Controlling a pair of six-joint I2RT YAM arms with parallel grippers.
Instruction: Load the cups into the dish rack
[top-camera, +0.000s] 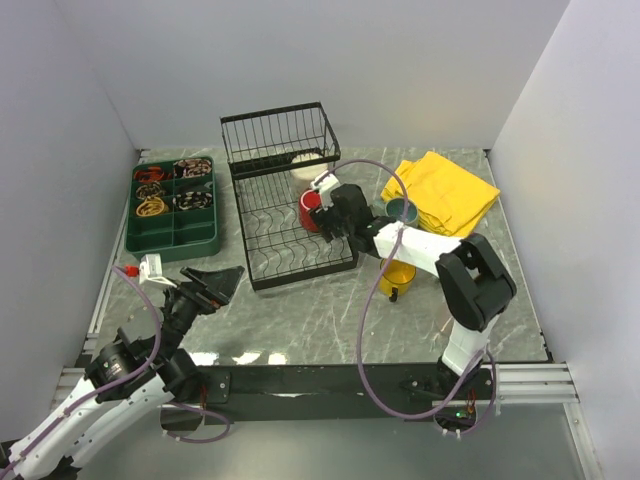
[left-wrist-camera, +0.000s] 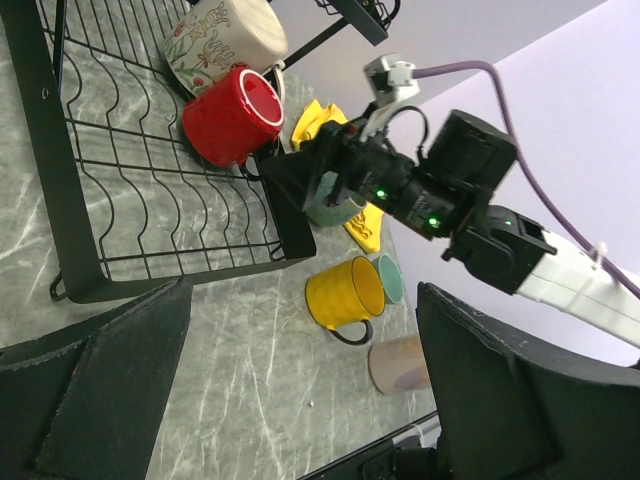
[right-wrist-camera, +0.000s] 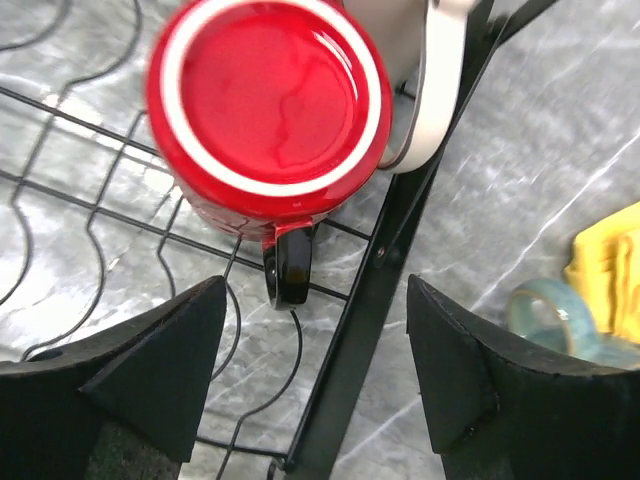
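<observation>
The black wire dish rack (top-camera: 262, 236) stands mid-table. A red cup (top-camera: 311, 210) stands upside down on the slotted tray, and a cream cup (top-camera: 308, 165) lies in the basket end. My right gripper (right-wrist-camera: 315, 340) is open just to the right of the red cup (right-wrist-camera: 265, 110), its fingers straddling the rack's edge bar (right-wrist-camera: 385, 270) and clear of the cup's black handle (right-wrist-camera: 290, 265). On the table right of the rack are a yellow cup (left-wrist-camera: 345, 293), a small teal cup (left-wrist-camera: 390, 278) and a pinkish-beige cup (left-wrist-camera: 400, 365). Another teal cup (top-camera: 402, 210) is by the cloth. My left gripper (top-camera: 215, 282) is open and empty.
A dark green compartment tray (top-camera: 172, 205) with small items stands left of the rack. A crumpled yellow cloth (top-camera: 445, 190) lies at the back right. My right arm (top-camera: 430, 245) reaches over the yellow cup. White walls close in the table on three sides.
</observation>
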